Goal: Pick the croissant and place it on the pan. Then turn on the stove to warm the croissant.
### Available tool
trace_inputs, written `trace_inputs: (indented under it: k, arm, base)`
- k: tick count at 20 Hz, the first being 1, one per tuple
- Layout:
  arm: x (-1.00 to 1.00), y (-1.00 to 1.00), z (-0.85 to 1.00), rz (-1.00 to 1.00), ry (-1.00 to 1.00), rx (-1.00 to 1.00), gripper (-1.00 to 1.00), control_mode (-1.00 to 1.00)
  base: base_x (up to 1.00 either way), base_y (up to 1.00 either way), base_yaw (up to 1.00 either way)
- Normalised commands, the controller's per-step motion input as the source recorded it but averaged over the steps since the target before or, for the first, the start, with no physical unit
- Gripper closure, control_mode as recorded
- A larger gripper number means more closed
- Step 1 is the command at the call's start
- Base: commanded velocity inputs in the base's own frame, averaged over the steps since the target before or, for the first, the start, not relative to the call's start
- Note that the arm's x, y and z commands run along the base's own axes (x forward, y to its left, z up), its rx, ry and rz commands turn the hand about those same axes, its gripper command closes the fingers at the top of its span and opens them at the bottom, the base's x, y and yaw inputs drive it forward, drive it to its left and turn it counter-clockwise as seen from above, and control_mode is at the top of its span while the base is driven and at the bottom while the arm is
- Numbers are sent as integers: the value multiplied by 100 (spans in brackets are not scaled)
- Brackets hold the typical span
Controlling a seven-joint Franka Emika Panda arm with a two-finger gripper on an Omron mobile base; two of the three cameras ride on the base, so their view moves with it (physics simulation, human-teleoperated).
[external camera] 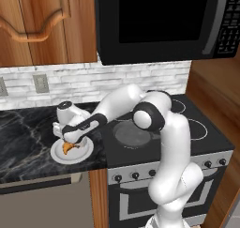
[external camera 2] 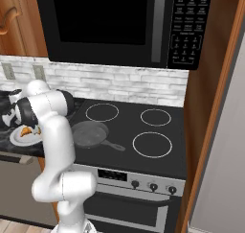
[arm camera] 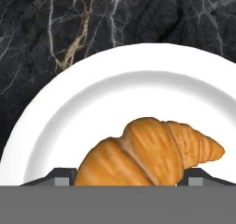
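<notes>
Hovering low over the plate (external camera: 70, 153), the claw (external camera: 70, 140) sits right on top of the croissant (arm camera: 147, 155), which in the hand view lies between the two dark finger tips (arm camera: 62, 176) at 6 o'clock, its pointed end reaching toward 3 o'clock; fingers stand one on each side of the pastry at a middling spread, touching or not I cannot tell, and it rests on the plate. Croissant is golden-orange, ridged, crescent-shaped, lying near the middle of the round glossy white plate with its shallow raised rim. Plate sits on the counter (external camera: 23, 138), black marble with pale and tan veins. In the left base view croissant (external camera: 67, 148) peeks out under the claw, at 9 o'clock of the pan (external camera: 132, 134). Pan is round, dark grey, shallow, matte, on the near left burner of the stove (external camera 2: 143, 131); its thin dark handle (external camera 2: 115, 146) points toward 4 o'clock in the right base view. Stove is black glass with white ring burners, silver front, small black knobs (external camera 2: 153, 186). Black microwave (external camera 2: 119, 23) above, white brick backsplash (external camera: 93, 79), wood cabinets (external camera: 42, 23).
</notes>
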Motion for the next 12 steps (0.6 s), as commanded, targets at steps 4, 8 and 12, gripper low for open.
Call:
trace_inputs:
  k: [4,8,12]
  arm:
    - [-12,-17,-40,0,-13,0,100,-100]
    - [-15,-15,-1,0,-26,0,100,-100]
    - [-21,-21,8,0,-29,0,100,-100]
  base:
    - [0,0,0]
    - [0,0,0]
    - [0,0,0]
